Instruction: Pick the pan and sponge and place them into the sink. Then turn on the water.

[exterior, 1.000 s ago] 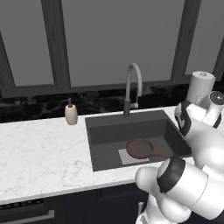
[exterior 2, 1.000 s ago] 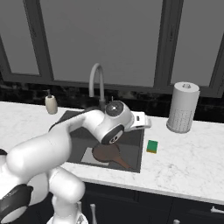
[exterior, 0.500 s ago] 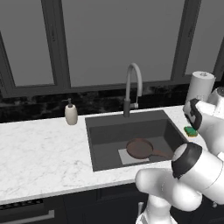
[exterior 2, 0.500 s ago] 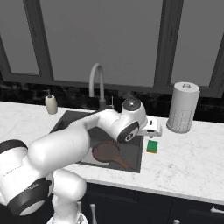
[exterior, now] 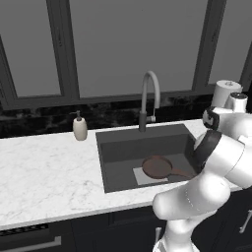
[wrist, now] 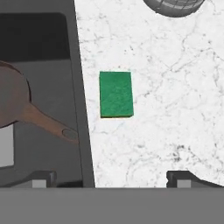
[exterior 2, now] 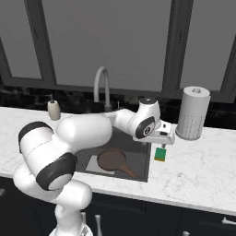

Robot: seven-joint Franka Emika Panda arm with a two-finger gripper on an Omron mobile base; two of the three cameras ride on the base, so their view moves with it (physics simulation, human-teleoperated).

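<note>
the sponge [wrist: 115, 94] was seen flat on the worktop [wrist: 175, 109] just beside the sink [wrist: 39, 39], where the pan [wrist: 17, 105] already lay. the released, empty hand [wrist: 111, 177] was held above it, its fingertips set across the sponge's long axis.

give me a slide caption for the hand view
Open claw above the sponge on the counter, pan already in the sink.

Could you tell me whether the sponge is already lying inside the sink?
No, the sponge lies flat on the marble counter just beside the sink, where the pan already rests.
</note>
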